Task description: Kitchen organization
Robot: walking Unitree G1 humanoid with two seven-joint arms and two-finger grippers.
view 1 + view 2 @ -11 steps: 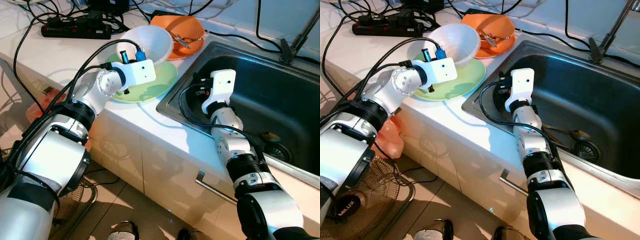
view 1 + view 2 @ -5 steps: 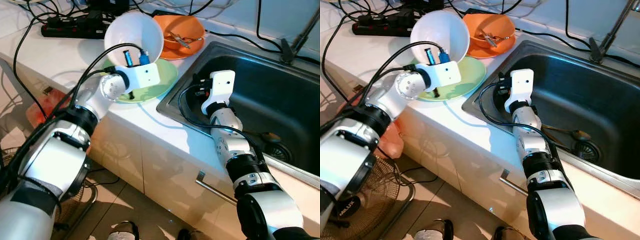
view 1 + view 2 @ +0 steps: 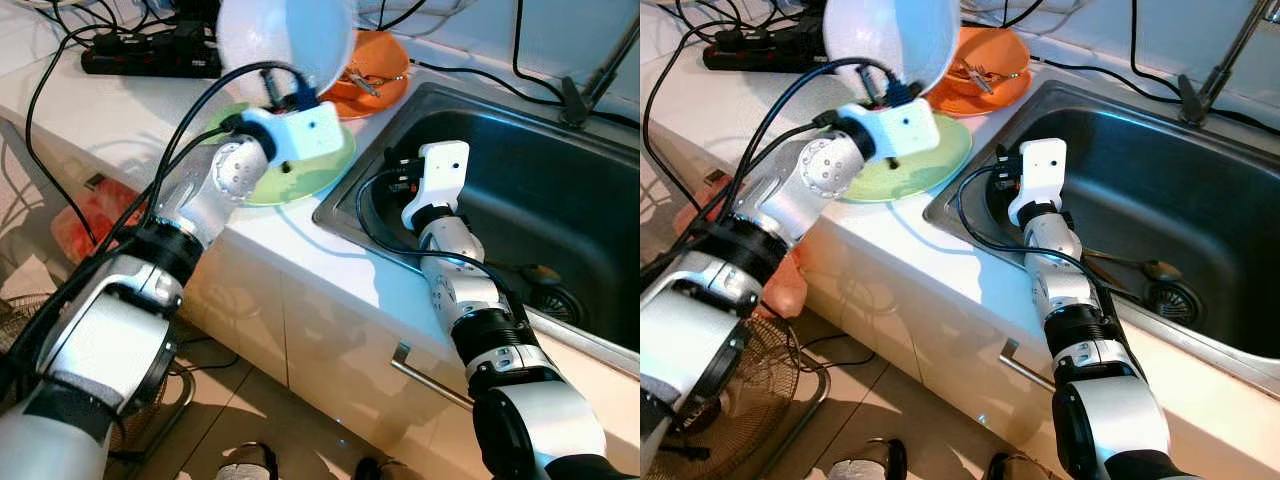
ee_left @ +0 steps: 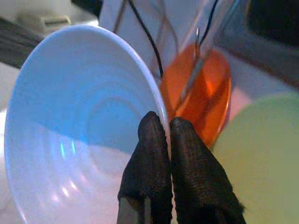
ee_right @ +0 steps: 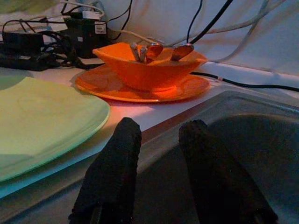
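My left gripper (image 4: 161,128) is shut on the rim of a white bowl (image 3: 285,40), holding it up in the air, tipped on its side, above the green plate (image 3: 315,170) on the counter. Behind it an orange bowl (image 3: 370,65) with spoons in it sits on an orange plate (image 5: 140,88). My right gripper (image 5: 159,135) is open with nothing between its fingers, hovering at the left rim of the steel sink (image 3: 520,190).
A black power strip (image 3: 150,60) and several cables lie at the back of the white counter (image 3: 110,110). A spoon (image 3: 1130,265) lies by the sink drain (image 3: 1170,297). A tap (image 3: 600,70) stands behind the sink. A cupboard handle (image 3: 425,375) juts out below.
My left gripper has lifted the white bowl off the green plate and raised it higher, tipping its opening toward me. The right arm has stayed still.
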